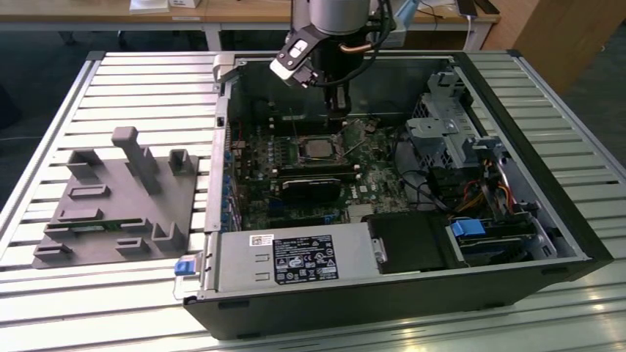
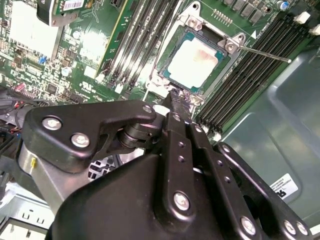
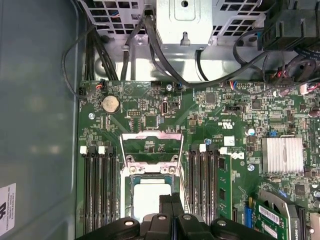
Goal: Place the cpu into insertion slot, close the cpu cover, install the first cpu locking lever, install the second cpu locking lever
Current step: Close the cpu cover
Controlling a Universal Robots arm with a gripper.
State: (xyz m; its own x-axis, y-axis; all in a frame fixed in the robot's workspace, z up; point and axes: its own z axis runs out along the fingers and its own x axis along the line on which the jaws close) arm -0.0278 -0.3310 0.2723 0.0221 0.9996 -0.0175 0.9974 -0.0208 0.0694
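Dull silver-grey square cpu (image 2: 194, 62) sits in dark, metal-rimmed insertion slot (image 2: 170, 55). Tool (image 2: 179, 96) closed narrow, holding nothing, at slot's edge. First wrist view shows thin silvery cpu cover (image 3: 151, 145) folded open.

One cpu (image 2: 192, 62) (one gripper (image 2: 180, 97)).

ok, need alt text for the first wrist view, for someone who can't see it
The cpu sits in the insertion slot on a green motherboard, with the gripper, shut, over one side of it. The cpu cover lies flipped open beside the socket, and memory slots flank it.
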